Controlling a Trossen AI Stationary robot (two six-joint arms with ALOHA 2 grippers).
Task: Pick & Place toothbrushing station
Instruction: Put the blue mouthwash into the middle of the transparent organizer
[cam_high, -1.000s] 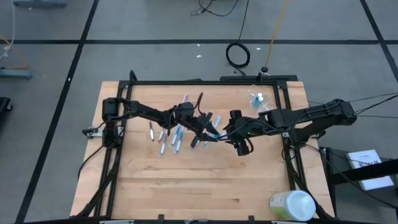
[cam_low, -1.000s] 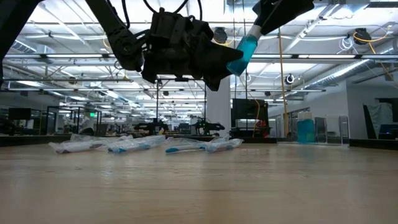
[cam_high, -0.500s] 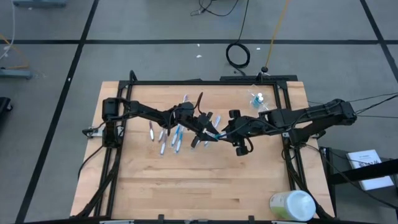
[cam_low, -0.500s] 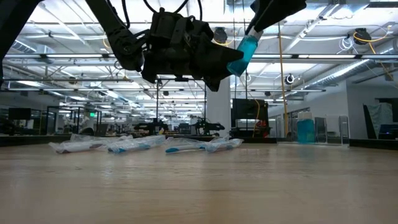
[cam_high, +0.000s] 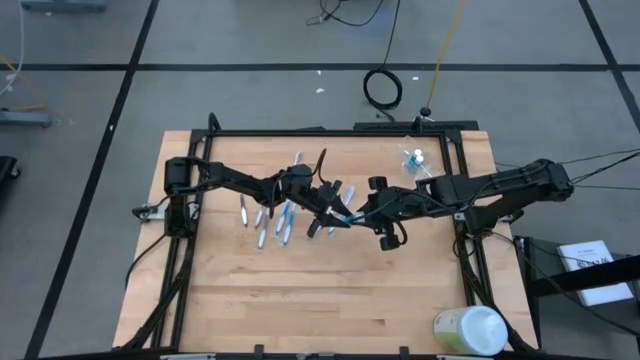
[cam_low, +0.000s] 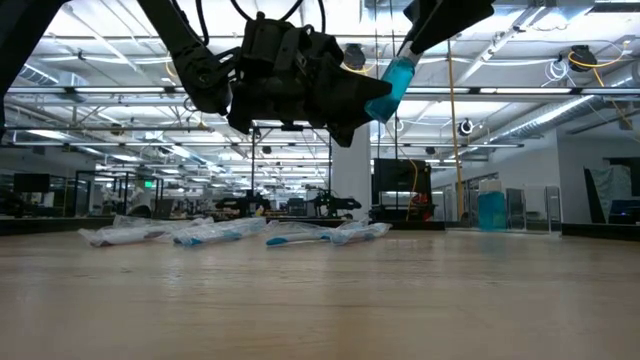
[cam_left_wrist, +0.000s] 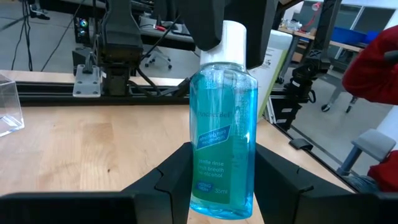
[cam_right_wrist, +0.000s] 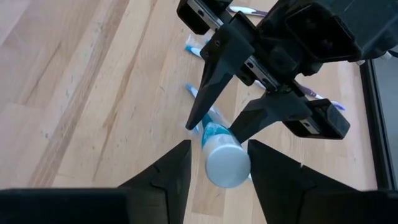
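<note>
A small bottle of blue liquid (cam_left_wrist: 222, 137) with a white cap (cam_left_wrist: 231, 43) hangs high above the table's middle, between both arms (cam_low: 393, 80). My left gripper (cam_left_wrist: 222, 186) is shut on its lower body. My right gripper (cam_right_wrist: 219, 168) is closing around its cap. Several toothbrushes (cam_high: 270, 220) lie flat on the wood left of centre (cam_low: 230, 233). Small blue bottles with white caps (cam_high: 413, 158) lie at the far right. A clear plastic cup (cam_left_wrist: 9, 106) stands on the table. My left gripper pinches the bottle's lower body near its base (cam_left_wrist: 208, 186) between its two fingers, coming nearly level from the table's left. The bottle is lifted clear of the table and tilted, cap end higher and toward the right arm. My right gripper has the white cap (cam_right_wrist: 225, 163) between its two fingers (cam_right_wrist: 264, 168), slanting down from the table's right. In the left wrist view the dark fingers flank the cap (cam_left_wrist: 235, 37) on both sides.
A large pale green-and-white round container (cam_high: 470, 330) lies at the table's near right corner. A black frame rail (cam_high: 330, 131) runs along the far edge. Bare wood (cam_high: 320, 300) fills the near half.
My right gripper's fingers have closed in on the bottle's white cap, with the arm in place. My left gripper and the bottle have kept still.
</note>
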